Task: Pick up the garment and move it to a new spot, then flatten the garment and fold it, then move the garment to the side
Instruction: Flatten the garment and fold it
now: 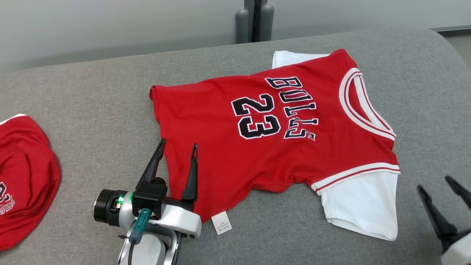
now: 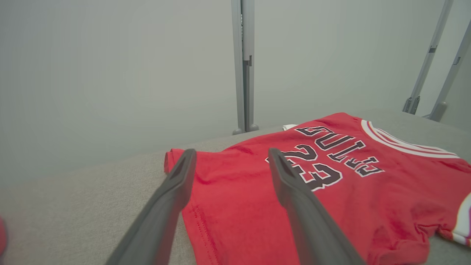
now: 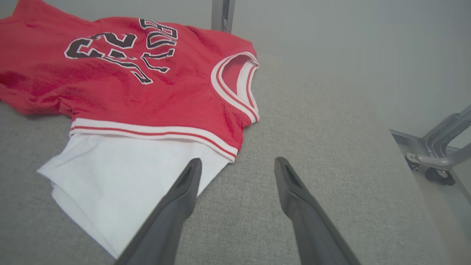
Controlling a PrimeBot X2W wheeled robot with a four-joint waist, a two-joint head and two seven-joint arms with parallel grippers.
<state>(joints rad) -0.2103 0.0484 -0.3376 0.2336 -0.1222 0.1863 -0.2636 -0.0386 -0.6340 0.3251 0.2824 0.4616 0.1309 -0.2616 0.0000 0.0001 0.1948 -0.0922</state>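
The garment (image 1: 265, 129) is a red jersey with white sleeves and "BULLS 23" in black, spread on the grey table with its collar to the right. Its lower edge near me is rumpled, and a white care label (image 1: 221, 223) sticks out there. My left gripper (image 1: 178, 145) stands open at the jersey's bottom-left hem, holding nothing; in the left wrist view the fingers (image 2: 173, 191) straddle that hem of the garment (image 2: 331, 184). My right gripper (image 1: 434, 184) is open just right of the near white sleeve (image 3: 121, 180), with bare cloth table between its fingers (image 3: 294, 191).
Another red garment (image 1: 25, 180) lies bunched at the table's left edge. The grey padded table (image 1: 92, 110) rounds off at the far right corner. Metal posts (image 1: 254, 18) stand behind it, and frame legs (image 3: 438, 147) stand beside its right edge.
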